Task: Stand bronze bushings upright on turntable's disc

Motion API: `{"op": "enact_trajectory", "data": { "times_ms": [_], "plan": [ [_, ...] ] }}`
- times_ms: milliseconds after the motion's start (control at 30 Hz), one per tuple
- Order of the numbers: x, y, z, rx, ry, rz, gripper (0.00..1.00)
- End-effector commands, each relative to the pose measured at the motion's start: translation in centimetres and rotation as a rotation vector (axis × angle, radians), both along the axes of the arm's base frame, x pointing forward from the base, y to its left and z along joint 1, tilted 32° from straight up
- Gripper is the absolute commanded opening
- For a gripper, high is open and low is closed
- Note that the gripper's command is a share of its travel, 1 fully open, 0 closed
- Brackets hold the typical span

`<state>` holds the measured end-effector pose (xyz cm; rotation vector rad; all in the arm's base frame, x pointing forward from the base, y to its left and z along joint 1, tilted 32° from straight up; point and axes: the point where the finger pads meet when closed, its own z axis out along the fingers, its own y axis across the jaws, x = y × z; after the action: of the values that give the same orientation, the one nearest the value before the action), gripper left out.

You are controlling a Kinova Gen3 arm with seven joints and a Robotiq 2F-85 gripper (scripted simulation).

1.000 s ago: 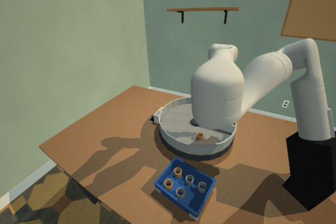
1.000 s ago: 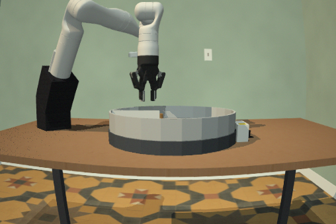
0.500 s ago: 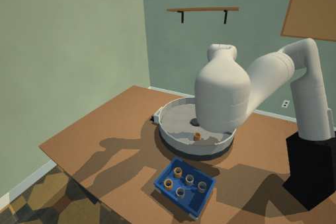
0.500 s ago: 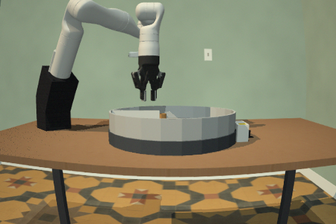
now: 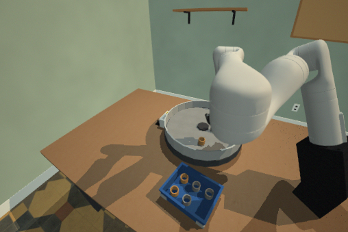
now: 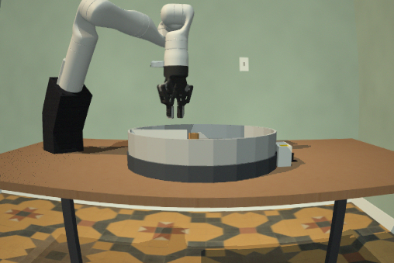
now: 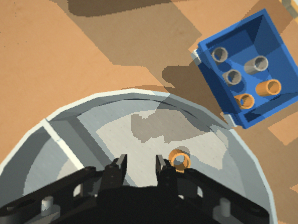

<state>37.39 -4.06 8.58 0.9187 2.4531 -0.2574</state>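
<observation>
- My gripper hangs above the turntable, fingers moderately apart, nothing between them.
- One bronze bushing upright on the disc, apart from the dark hub.
- Blue crate near the turntable: two bronze bushings inside, upright.
- Three steel bushings in there too, also upright.
- Divider wall crosses the disc in my wrist view.
</observation>
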Motion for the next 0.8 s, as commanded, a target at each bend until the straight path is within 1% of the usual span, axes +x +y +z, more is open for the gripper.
{"op": "enact_trajectory", "data": {
  "times_ms": [0,200,267,767],
  "plan": [
    [0.0,0.5,-0.1,-0.029,0.027,0.057,0.39],
    [0.3,1.3,-0.3,-0.071,0.064,0.145,0.39],
    [0.3,1.3,-0.3,-0.071,0.064,0.145,0.39],
    [1.1,3.7,-0.9,-0.200,0.177,0.417,0.39]
  ]
}}
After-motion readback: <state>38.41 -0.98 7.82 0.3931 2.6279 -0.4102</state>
